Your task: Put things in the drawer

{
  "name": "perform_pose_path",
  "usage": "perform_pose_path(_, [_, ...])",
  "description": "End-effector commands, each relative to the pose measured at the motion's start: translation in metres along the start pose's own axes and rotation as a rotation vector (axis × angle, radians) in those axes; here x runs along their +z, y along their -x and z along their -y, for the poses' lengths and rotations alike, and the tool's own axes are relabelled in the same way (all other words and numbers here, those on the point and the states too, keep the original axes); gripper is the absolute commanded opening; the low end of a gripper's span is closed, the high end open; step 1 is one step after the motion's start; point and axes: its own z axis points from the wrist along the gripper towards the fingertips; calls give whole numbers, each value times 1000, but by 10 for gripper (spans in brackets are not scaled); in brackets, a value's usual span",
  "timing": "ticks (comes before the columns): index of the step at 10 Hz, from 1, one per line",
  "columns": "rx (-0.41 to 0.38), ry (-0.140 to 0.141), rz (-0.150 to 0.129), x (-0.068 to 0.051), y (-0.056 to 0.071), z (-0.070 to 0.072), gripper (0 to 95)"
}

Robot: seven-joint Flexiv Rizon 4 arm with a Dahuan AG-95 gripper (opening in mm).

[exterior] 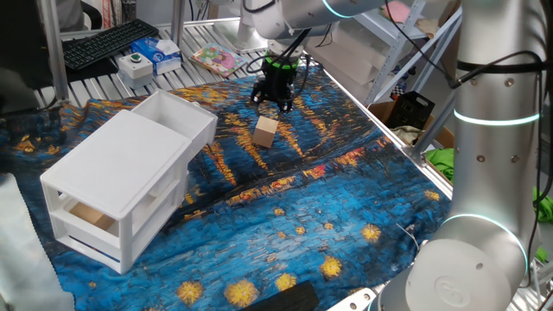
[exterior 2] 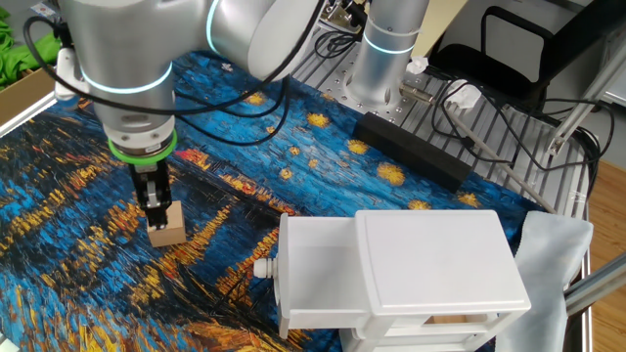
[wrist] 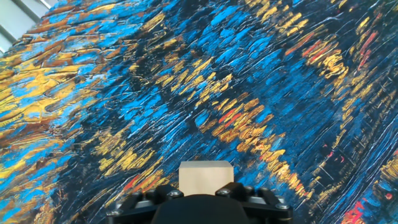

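Note:
One pale tan block (exterior: 265, 131) lies on the painted cloth to the right of the cabinet; in the other fixed view the block (exterior 2: 166, 231) sits right under the hand. My gripper (exterior: 274, 105) hangs just above it, fingers pointing down and spread apart, with nothing between them. The hand view has the block (wrist: 206, 175) at the bottom centre, against the dark body of the hand. The upper white drawer (exterior: 175, 113) stands pulled out of the cabinet toward the block, and its inside is hidden from here. A second tan block (exterior: 92, 216) shows inside the cabinet's lower level.
The white cabinet (exterior 2: 435, 262) stands on the blue and yellow cloth (exterior: 328, 207). A keyboard (exterior: 108, 41), a small box (exterior: 157, 53) and a pink packet (exterior: 216, 59) lie beyond the cloth. A black bar (exterior 2: 411, 152) lies near the arm's base.

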Motion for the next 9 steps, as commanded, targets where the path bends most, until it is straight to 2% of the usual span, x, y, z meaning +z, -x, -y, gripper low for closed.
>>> perform_pose_path(1, [2,0,2,1,1,0,760])
perform_pose_path(7, [14,2,0,9,3,-1,760])
perform_pose_path(8, [25,2,0,11,3,-1,950])
perform_pose_path(9, [28,3,1,13,3,-1,950])
